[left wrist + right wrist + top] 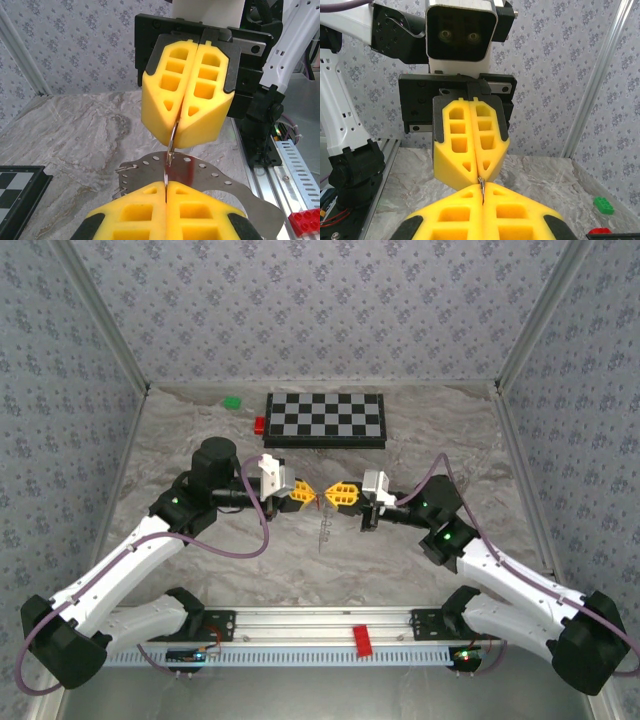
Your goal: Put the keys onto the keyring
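My left gripper [313, 496] and right gripper [328, 496] meet tip to tip above the middle of the table, both shut. A tiny red speck, the key [319, 499], sits between their tips. In the left wrist view, my left gripper [166, 184] pinches a thin piece seen edge-on. The right gripper [176, 123] pinches a thin wire ring [171, 142] that runs down to that piece. Held up at their tips is the keyring [220, 176], a curved grey metal band with holes and a dark red patch on it. In the right wrist view the right gripper [481, 187] and left gripper [479, 175] touch around a small metal bit.
A chessboard [325, 420] lies at the back, with a green block [232, 401] and a red block [259, 424] to its left. Another red block [362, 639] sits on the front rail [300, 625]. Patterned walls close in three sides.
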Available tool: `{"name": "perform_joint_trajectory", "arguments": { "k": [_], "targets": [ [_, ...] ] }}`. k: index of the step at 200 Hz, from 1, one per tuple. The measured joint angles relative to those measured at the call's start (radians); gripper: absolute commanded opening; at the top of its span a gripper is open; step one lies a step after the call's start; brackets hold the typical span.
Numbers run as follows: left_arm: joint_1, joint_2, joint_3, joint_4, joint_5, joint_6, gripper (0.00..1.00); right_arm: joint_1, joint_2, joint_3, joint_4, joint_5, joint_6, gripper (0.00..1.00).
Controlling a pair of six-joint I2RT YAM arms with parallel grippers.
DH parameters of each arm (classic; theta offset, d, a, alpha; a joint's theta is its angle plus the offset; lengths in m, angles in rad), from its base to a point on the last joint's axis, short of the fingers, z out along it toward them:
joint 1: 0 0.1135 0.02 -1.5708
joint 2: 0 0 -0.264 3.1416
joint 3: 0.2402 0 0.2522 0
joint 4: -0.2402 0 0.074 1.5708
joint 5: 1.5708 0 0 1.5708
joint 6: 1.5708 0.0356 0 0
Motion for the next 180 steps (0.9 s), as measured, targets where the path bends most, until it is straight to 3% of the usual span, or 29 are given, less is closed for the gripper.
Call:
{"name": "perform_joint_trajectory", "arguments": {
  "k": [180],
  "targets": [
    [0.0,0.0,0.0,0.0,0.0,0.0,0.0,-0.002,-0.003,-0.001,0.0,0.009,0.0,0.0]
  ]
}}
